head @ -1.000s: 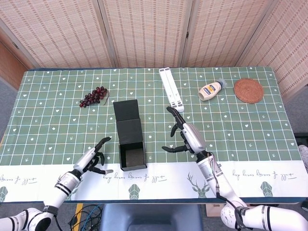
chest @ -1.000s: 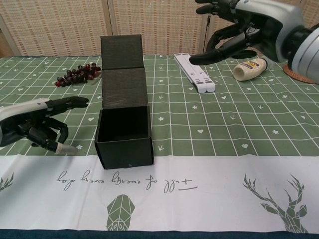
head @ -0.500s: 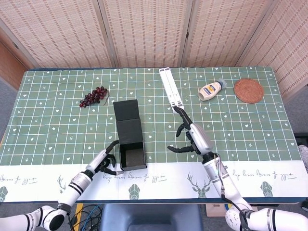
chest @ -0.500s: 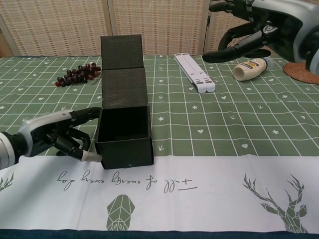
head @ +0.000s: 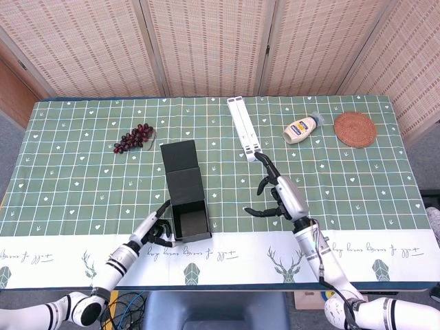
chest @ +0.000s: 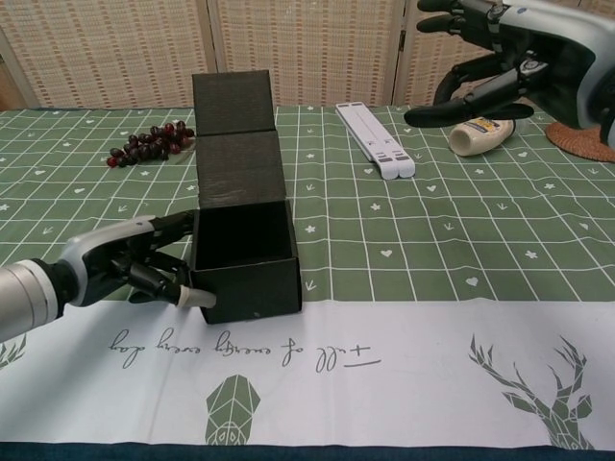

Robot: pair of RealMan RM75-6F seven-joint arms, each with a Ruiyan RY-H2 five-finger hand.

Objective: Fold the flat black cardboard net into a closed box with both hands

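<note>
Woven screens stand behind a bench (head: 69, 137) with a green checked cloth. Far to the left of the black box (head: 190, 221) lies a bunch of grapes (head: 134, 137). The left hand (chest: 135, 266) rests against the left wall of the box, fingertips curled at its front corner; it touches the cardboard but does not seem to grasp it. The box stands open near the front edge of the bench, its walls already up, and its lid flap (chest: 236, 133) stands up behind it. To the right of the box the right hand (head: 282, 196) hovers in the air, fingers spread, holding nothing. Further right are a white stand (head: 244, 128), a mayonnaise bottle (head: 301, 128) and a round coaster (head: 355, 129). I think the left hand should brace the wall firmly, so the box does not slide, while the right hand reaches the flap and brings it forward over the opening.
</note>
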